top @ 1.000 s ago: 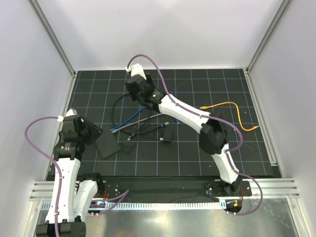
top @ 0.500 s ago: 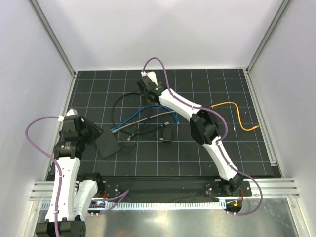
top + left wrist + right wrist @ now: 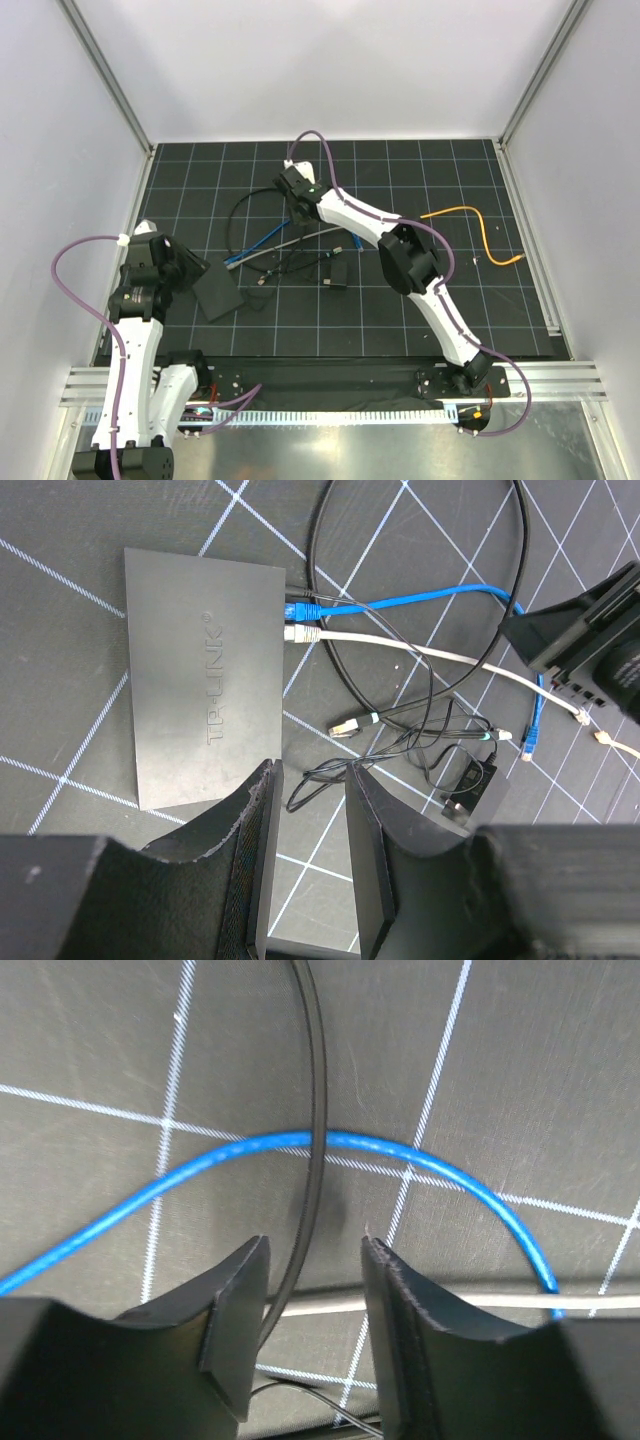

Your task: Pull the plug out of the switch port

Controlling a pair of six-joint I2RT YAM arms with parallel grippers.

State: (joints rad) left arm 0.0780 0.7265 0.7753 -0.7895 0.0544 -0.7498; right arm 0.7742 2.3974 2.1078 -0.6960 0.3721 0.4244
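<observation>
The switch is a flat black box with a blue plug and a white plug in the sockets on its right edge. In the top view the switch lies at the left. My left gripper is open and empty, hovering near the switch's near corner; it also shows in the top view. My right gripper is open and empty, low over a black cable, the blue cable and the grey-white cable. In the top view the right gripper is mid-mat, well apart from the switch.
A small black block with thin black wires lies mid-mat. An orange cable lies at the right. A black cable loop curls behind the switch. Loose plug ends lie near the block. White walls enclose the mat.
My right arm moved its gripper slightly right, then down toward the cables, with the elbow folding in. The left arm and the switch have not moved.
</observation>
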